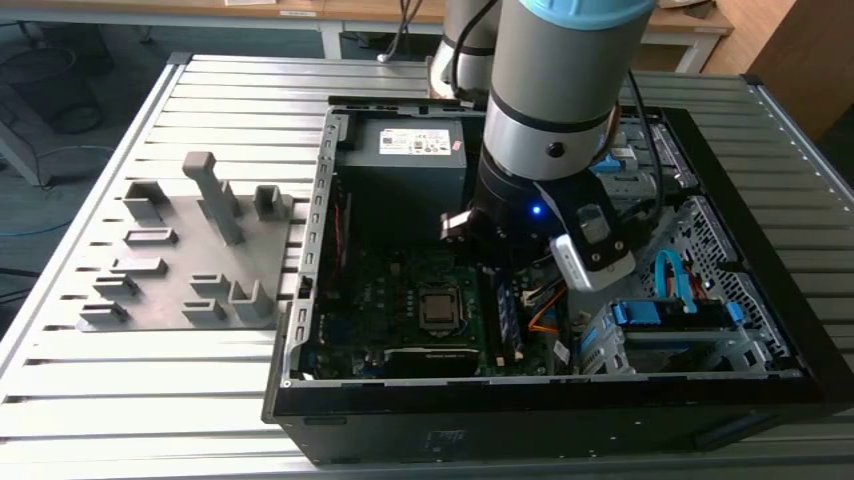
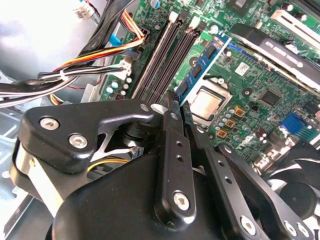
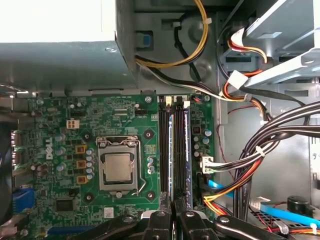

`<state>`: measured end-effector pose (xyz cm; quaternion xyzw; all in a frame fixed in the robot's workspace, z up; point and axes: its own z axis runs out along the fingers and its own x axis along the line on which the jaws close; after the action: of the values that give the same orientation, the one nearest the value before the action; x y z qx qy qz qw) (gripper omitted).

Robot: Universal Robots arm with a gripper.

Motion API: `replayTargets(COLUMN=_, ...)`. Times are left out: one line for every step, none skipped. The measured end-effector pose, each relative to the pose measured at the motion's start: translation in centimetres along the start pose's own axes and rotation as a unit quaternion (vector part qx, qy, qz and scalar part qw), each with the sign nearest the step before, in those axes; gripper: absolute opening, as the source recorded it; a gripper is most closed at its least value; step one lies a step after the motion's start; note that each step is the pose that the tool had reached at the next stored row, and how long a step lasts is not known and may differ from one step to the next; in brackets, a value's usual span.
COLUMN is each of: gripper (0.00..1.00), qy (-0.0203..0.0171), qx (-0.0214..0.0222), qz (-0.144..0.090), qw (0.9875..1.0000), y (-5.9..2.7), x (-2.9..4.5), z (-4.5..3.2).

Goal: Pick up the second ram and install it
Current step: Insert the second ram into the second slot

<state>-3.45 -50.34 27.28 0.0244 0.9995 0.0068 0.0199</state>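
Observation:
The second ram point(image 3: 173, 150) is a thin dark stick held on edge in my gripper above the memory slots beside the CPU socket point(image 3: 118, 167). In the second wrist view the second ram point(image 2: 205, 65) shows its bluish side and chips, running up to my fingertips. My gripper point(image 3: 173, 216) is down inside the open computer case, its black fingers point(image 2: 170, 145) drawn together on the stick's near end. In the exterior view the second ram point(image 1: 509, 318) is a dark bar just below my wrist. Another stick point(image 3: 186, 150) sits in a slot.
Bundled cables point(image 3: 270, 145) hang close beside the slots. The power supply point(image 1: 400, 165) fills the case's far end, and blue drive brackets point(image 1: 674, 312) sit on the exterior view's right. A grey holder plate point(image 1: 160, 260) with upright blocks lies outside the case on the left.

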Motion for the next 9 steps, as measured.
replayTargets(gripper=0.14, qy=0.0000, qx=0.0000, qz=0.000, qw=1.0000, y=-0.01, x=0.00, z=0.06)
replayTargets(gripper=0.14, qy=0.0000, qx=0.0000, qz=0.000, qw=1.0000, y=-0.02, x=0.01, z=0.12)
replayTargets(gripper=0.14, qy=0.0000, qx=0.0000, qz=0.000, qw=1.0000, y=-0.03, x=0.01, z=0.18)
replayTargets(gripper=0.14, qy=0.0000, qx=0.0000, qz=0.000, qw=1.0000, y=-0.04, x=0.01, z=0.23)
replayTargets(gripper=0.14, qy=0.0000, qx=0.0000, qz=0.000, qw=1.0000, y=-0.05, x=0.01, z=0.28)
replayTargets(gripper=0.14, qy=0.0000, qx=0.0000, qz=0.000, qw=1.0000, y=-0.05, x=0.01, z=0.33)
replayTargets(gripper=0.14, qy=0.0000, qx=0.0000, qz=0.000, qw=1.0000, y=-0.06, x=0.01, z=0.37)
replayTargets(gripper=0.14, qy=0.0000, qx=0.0000, qz=0.000, qw=1.0000, y=-0.06, x=0.01, z=0.41)
replayTargets(gripper=0.14, qy=0.0000, qx=0.0000, qz=0.000, qw=1.0000, y=-0.07, x=0.02, z=0.45)
